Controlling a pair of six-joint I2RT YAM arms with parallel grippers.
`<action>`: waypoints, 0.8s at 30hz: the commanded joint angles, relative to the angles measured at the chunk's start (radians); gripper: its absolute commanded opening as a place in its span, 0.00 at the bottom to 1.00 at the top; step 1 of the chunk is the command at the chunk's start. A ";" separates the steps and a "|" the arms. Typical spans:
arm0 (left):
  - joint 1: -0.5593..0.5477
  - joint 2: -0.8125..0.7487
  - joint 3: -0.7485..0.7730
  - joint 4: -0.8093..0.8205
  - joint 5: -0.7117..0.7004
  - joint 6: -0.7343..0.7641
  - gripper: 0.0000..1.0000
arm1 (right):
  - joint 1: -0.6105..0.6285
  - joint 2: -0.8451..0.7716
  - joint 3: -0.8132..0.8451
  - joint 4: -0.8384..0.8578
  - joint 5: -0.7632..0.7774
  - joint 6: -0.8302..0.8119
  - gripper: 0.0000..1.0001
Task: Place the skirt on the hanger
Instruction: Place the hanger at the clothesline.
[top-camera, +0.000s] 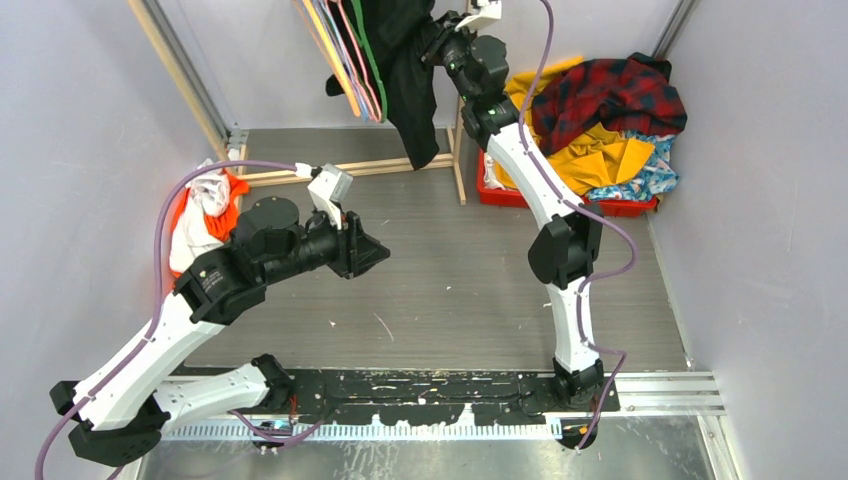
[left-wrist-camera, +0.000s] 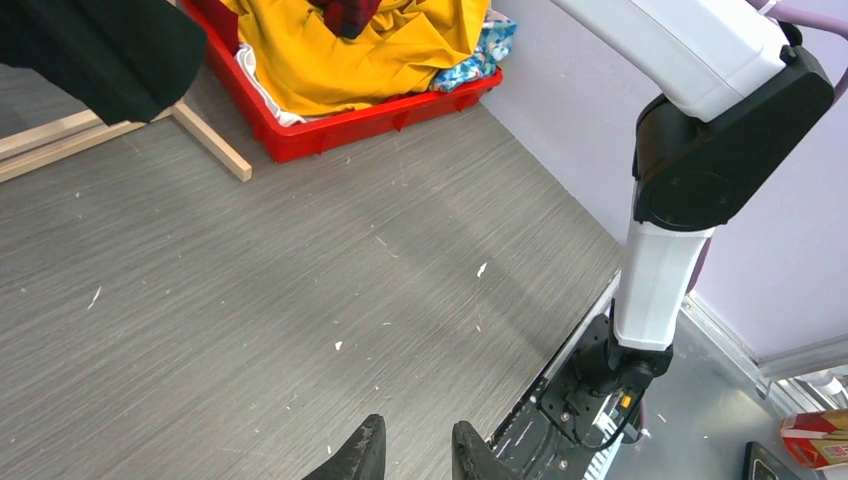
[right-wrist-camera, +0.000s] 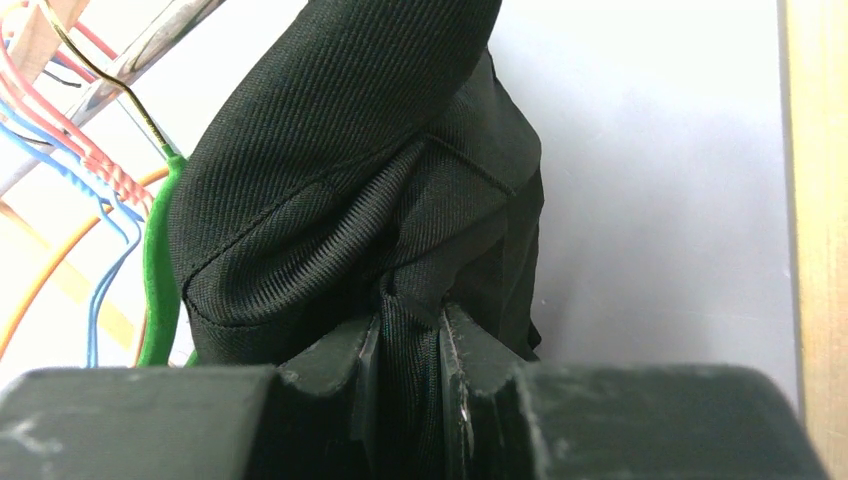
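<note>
Pinches a fold of the black skirt (right-wrist-camera: 350, 180) in the right pincer (right-wrist-camera: 405, 400), fingers pressed in on the cloth from both sides, up at the top centre of the overhead view. Lets the rest of that skirt hang down beside the coloured hangers (top-camera: 350, 60) on the wooden rack (top-camera: 458, 160), with a green hanger (right-wrist-camera: 158, 270) just left of the cloth in the right wrist view. Holds the left pincer (left-wrist-camera: 415, 455) over the grey desk (left-wrist-camera: 250, 300) at mid-left of the overhead view, fingertips a little apart and gripping nothing, the desk showing through the gap. Finds other clothes (top-camera: 650, 178) in the red bin (top-camera: 600, 206) at the upper right, well apart from both pincers: blue flowered cloth peeking out at the bin's right end, under a yellow garment (top-camera: 600, 160) and a red plaid one (top-camera: 610, 95). Shows a heap of white and orange cloth (top-camera: 200, 225) at the left edge, behind the left arm.
</note>
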 joint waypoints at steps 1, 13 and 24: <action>-0.003 -0.013 -0.004 0.070 0.027 -0.017 0.31 | -0.012 -0.108 -0.019 -0.044 0.070 -0.040 0.01; -0.004 -0.021 0.009 0.047 0.007 -0.027 0.31 | -0.011 -0.188 0.038 -0.394 0.144 -0.184 0.28; -0.004 -0.035 0.007 0.034 0.009 -0.048 0.30 | -0.029 -0.248 0.066 -0.491 0.204 -0.237 0.57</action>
